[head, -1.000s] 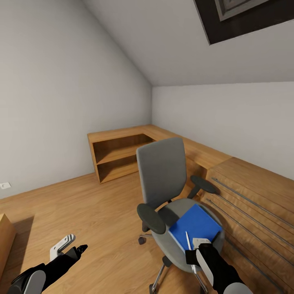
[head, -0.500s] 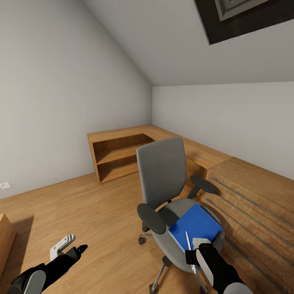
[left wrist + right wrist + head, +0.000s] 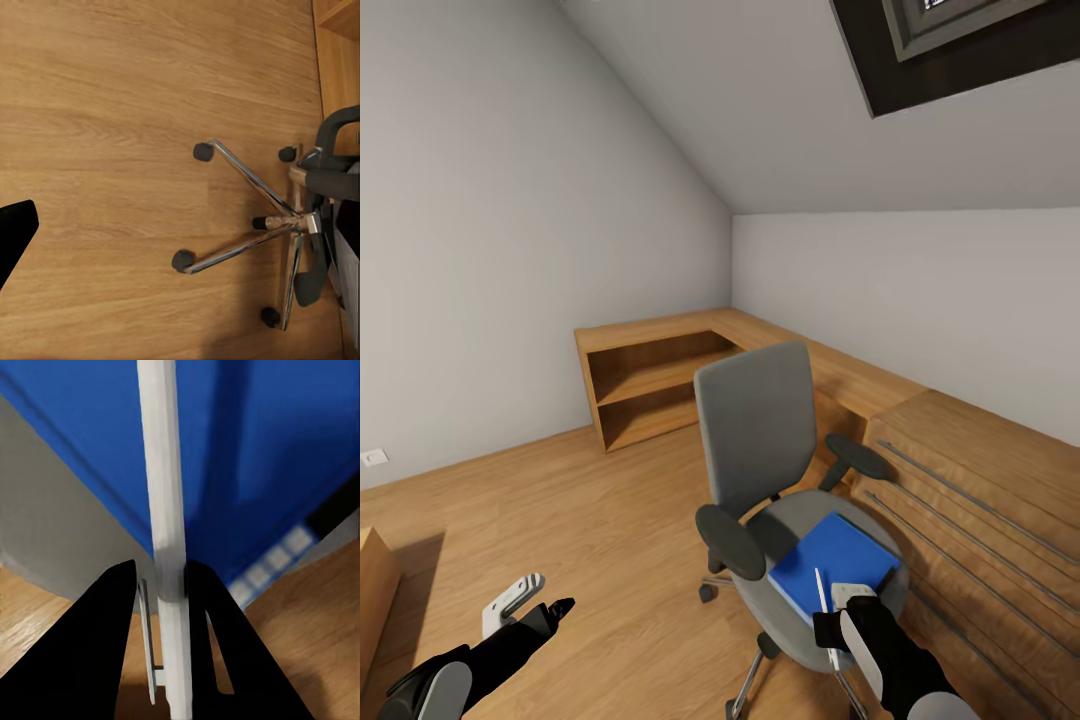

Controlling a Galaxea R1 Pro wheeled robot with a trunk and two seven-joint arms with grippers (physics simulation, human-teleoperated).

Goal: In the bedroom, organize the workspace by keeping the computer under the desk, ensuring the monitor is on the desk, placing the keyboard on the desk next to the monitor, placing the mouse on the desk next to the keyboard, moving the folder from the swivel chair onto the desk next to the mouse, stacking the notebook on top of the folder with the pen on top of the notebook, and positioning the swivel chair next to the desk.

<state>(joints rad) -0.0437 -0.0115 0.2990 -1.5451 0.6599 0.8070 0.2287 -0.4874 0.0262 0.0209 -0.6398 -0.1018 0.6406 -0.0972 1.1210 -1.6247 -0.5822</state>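
Note:
The grey swivel chair (image 3: 755, 430) stands on the oak floor with the blue folder (image 3: 825, 560) lying flat on its seat. My right gripper (image 3: 838, 600) hovers at the folder's near edge, shut on a thin white pen (image 3: 821, 590) that points out over the blue cover. In the right wrist view the pen (image 3: 166, 510) is pinched between the two black fingers, with the folder (image 3: 262, 450) and the grey seat (image 3: 60, 510) just beyond. My left gripper (image 3: 552, 592) hangs open over bare floor left of the chair. The chair's chrome base (image 3: 255, 225) is at the right of the left wrist view.
Open oak corner shelves (image 3: 650, 380) line the far wall behind the chair. A light oak dresser (image 3: 980, 490) with long bar handles stands close on the chair's right. A wooden edge (image 3: 372, 590) shows at the far left. A skylight (image 3: 960, 40) sits in the sloped ceiling.
The room in the head view has shifted a little, so the camera moved. Both grippers and the pen keep their places in the view.

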